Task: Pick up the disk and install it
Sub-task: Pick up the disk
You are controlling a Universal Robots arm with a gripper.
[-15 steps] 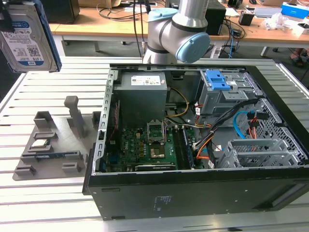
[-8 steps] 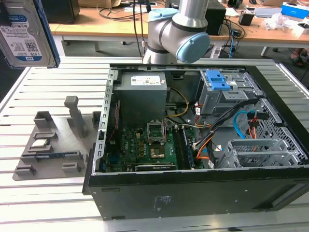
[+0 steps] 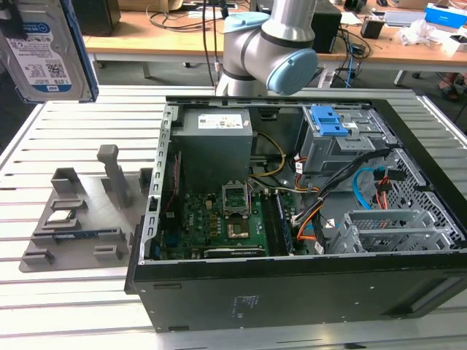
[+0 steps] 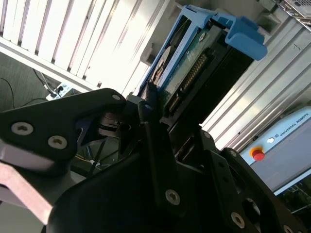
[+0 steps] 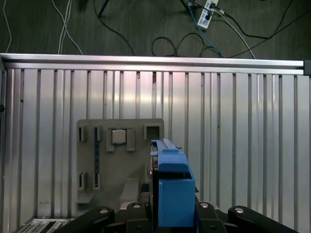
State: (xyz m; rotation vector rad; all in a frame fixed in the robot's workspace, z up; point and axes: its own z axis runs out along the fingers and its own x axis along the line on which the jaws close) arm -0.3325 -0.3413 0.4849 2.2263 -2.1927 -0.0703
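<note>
Upper left in the exterior view, the silver, blue-bracketed hard drive (image 3: 45, 51) with its white-and-blue label sits pinched in the end effector (image 4: 153, 99) above the slatted aluminium surface (image 3: 87, 117) and cable-strewn floor (image 5: 121, 24).

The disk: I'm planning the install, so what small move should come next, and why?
Probably carry the disk toward the exterior view's right, keeping its height. The tool is clamped on it, and it hangs above the grey fixture tray, apart from the open computer case where the drive cage sits.
</note>
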